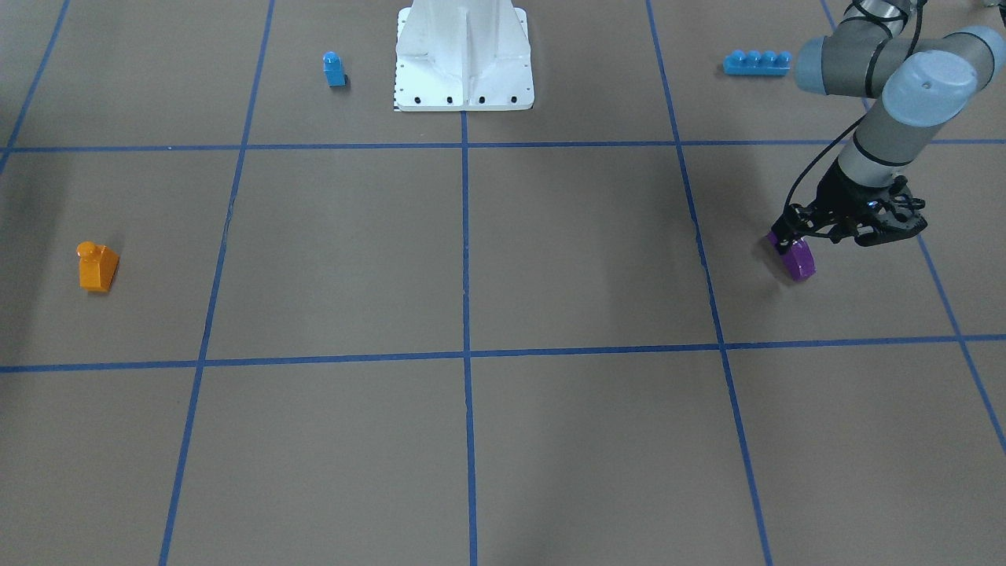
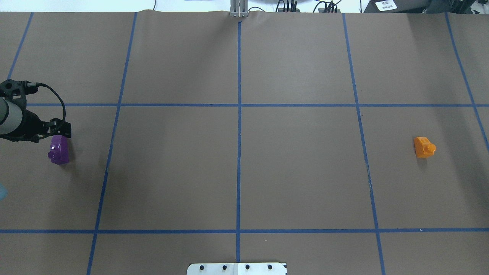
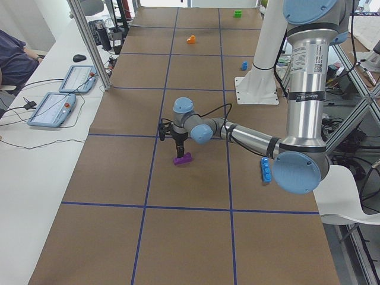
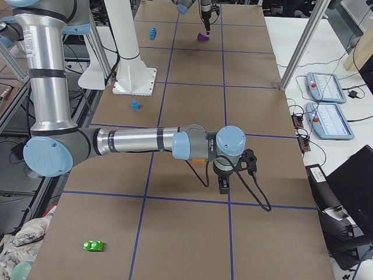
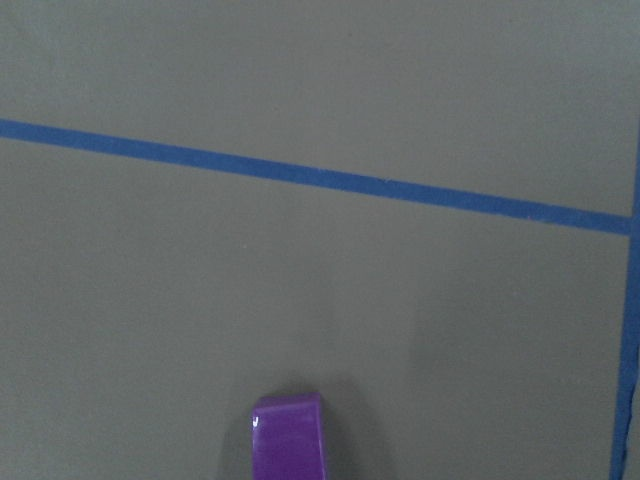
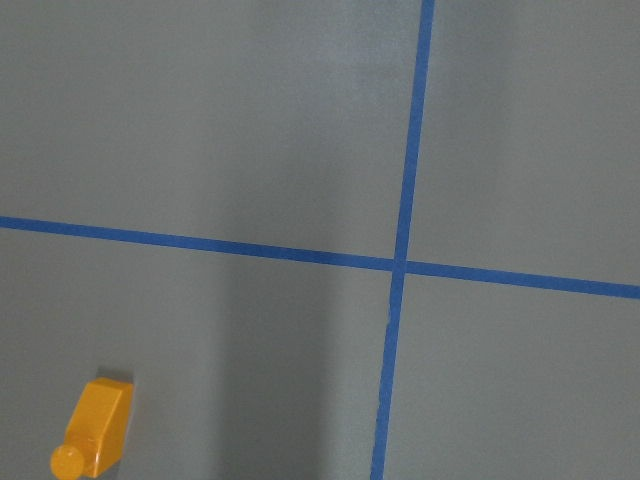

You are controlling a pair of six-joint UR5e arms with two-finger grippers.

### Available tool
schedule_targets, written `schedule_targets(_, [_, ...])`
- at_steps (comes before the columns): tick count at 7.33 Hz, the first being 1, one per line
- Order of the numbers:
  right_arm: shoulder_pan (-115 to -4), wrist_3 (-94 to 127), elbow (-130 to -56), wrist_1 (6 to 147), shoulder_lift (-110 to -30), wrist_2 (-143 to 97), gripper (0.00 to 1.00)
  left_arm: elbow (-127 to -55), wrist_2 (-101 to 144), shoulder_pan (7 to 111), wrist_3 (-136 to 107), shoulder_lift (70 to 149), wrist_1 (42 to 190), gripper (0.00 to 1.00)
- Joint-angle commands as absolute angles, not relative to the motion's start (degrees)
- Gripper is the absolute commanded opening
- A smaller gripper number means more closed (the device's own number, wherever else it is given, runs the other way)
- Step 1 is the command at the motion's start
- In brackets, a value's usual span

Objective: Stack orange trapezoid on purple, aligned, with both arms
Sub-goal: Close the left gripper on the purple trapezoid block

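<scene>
The purple brick [image 1: 799, 261] is at the table's left side, also in the overhead view [image 2: 58, 149] and the left wrist view [image 5: 287, 438]. My left gripper [image 1: 785, 239] is open above it and does not hold it. The orange trapezoid [image 1: 97, 267] stands alone on the opposite side [image 2: 423, 147] with nothing touching it. It shows at the lower left of the right wrist view [image 6: 93, 440]. My right gripper [image 4: 223, 184] shows only in the exterior right view, pointing down, and I cannot tell whether it is open or shut.
A small blue single-stud brick [image 1: 334, 69] stands beside the white pedestal [image 1: 464, 71]. A long blue four-stud brick [image 1: 757, 62] lies behind the left arm. A green brick [image 4: 93, 245] lies at the table's right end. Blue tape lines grid the brown table.
</scene>
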State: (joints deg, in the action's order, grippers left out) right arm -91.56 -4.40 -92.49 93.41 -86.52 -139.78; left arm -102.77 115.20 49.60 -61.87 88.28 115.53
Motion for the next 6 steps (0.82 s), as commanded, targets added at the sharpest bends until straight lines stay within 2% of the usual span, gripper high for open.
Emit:
schedule_targets(1, [-91.58, -4.22, -92.46, 93.34, -86.48, -139.92, 1.00, -102.40, 114.70, 47.64, -62.75, 85.44, 117.86, 1.00])
schedule_targets(4, [-91.58, -4.31, -92.46, 93.34, -86.57, -140.01, 1.00, -100.11, 114.70, 45.71, -62.67, 85.60, 118.39, 0.98])
schedule_targets(5, [-91.58, -4.31, -92.46, 93.34, -86.57, -140.01, 1.00, -100.11, 114.61, 44.66, -62.93, 85.69, 118.30, 0.81])
schedule_targets(6, [-91.58, -4.22, -92.46, 93.34, -86.57, -140.01, 1.00, -100.11, 114.61, 44.39, -63.02, 85.78, 118.21, 0.47])
